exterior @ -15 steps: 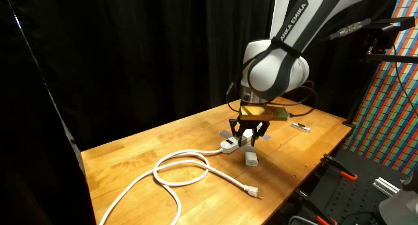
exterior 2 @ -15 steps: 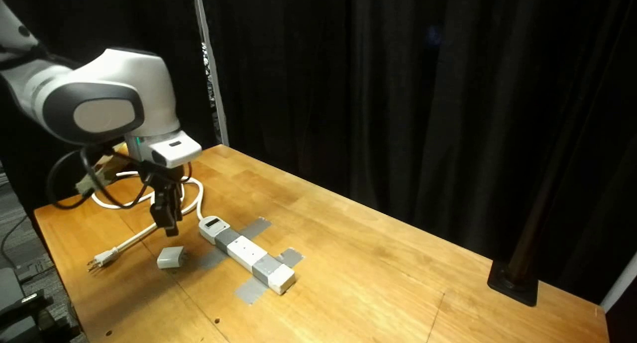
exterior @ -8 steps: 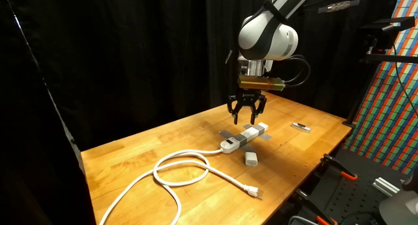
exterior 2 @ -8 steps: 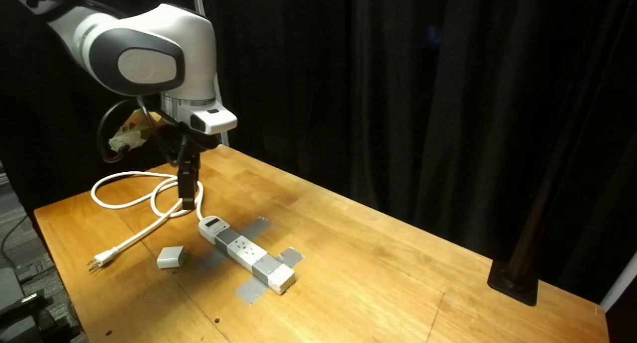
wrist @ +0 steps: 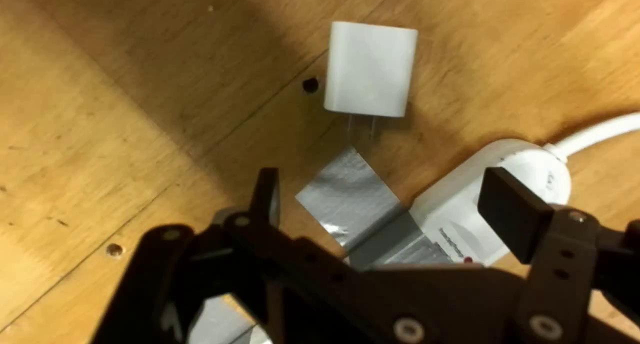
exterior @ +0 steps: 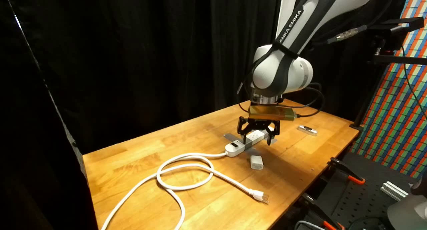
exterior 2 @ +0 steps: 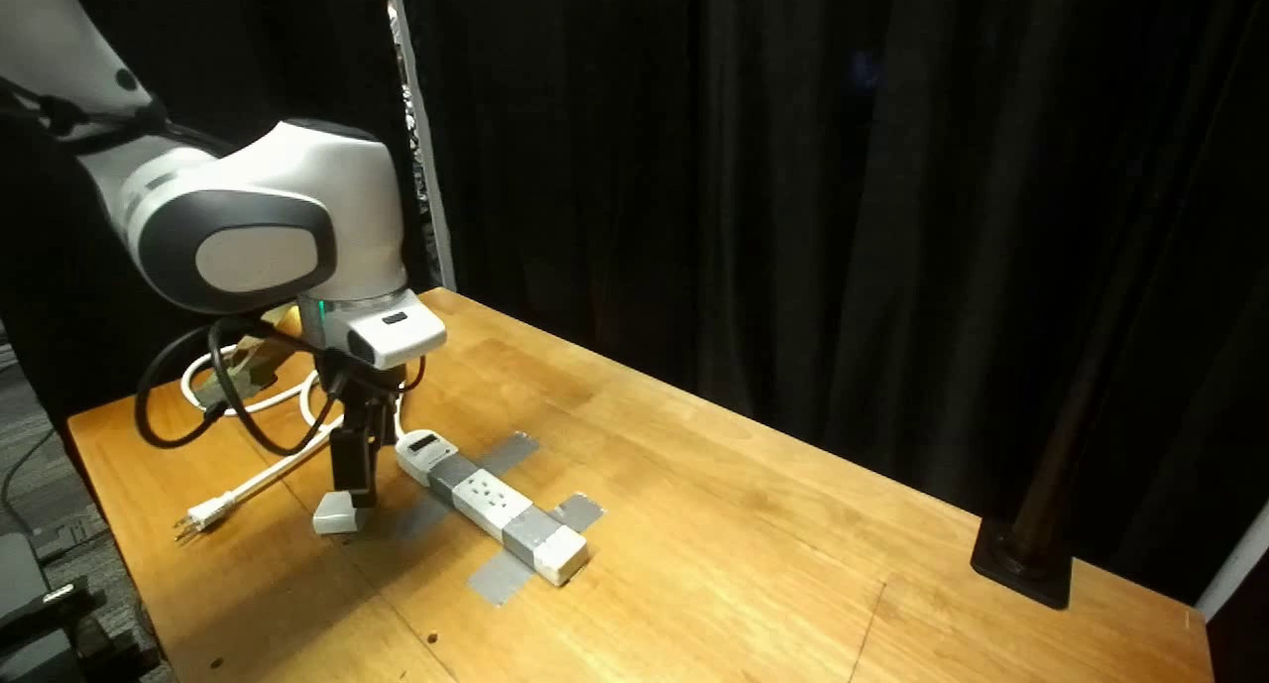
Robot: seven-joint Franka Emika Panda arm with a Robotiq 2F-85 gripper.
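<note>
Tabletop [exterior 2: 753,604], 1 adapter [wrist: 371,69], 1 claw [exterior: 256,143]

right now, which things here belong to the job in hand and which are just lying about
Likely in the job:
white charger, near the open, empty gripper
power strip, taped to the table, and its cord

Likely just lying about:
small pale item, hard to make out
ribbed silver piece beside the table

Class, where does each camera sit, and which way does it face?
In an exterior view: raised, facing down, cord foremost on the table; arm, open gripper show.
In an exterior view: raised, facing down, power strip with its cordless end nearer; arm, gripper show.
Wrist view: on the arm, facing down at the charger; fingers show.
Both exterior views share charger, power strip, cord.
</note>
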